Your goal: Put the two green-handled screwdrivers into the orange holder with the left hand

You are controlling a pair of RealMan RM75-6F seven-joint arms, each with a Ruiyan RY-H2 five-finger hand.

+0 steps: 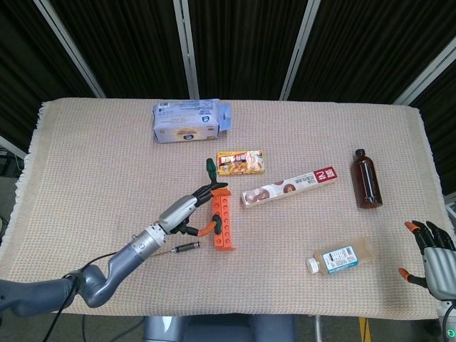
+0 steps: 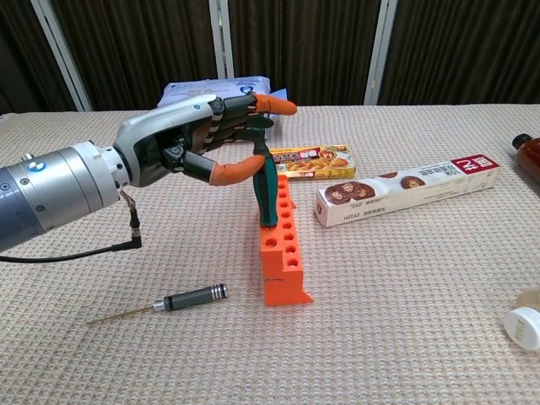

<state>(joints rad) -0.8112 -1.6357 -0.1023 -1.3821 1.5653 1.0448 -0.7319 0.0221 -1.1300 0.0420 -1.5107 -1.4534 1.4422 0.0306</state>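
Nearest you in the chest view, a thin black-handled metal precision screwdriver (image 2: 173,303) lies on the beige woven cloth (image 2: 405,287), left of the orange plastic block holder (image 2: 282,250). Your left hand (image 2: 198,139) is letting go of a green-handled screwdriver (image 2: 267,192) standing upright in the holder. In the head view, your right hand (image 1: 434,251) hovers with fingers spread, holding nothing. A second green-handled screwdriver (image 1: 209,167) sits just beyond the holder.

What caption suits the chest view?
Left robot hand letting go of a green-handled screwdriver in the orange holder; black-handled screwdriver lies nearby.
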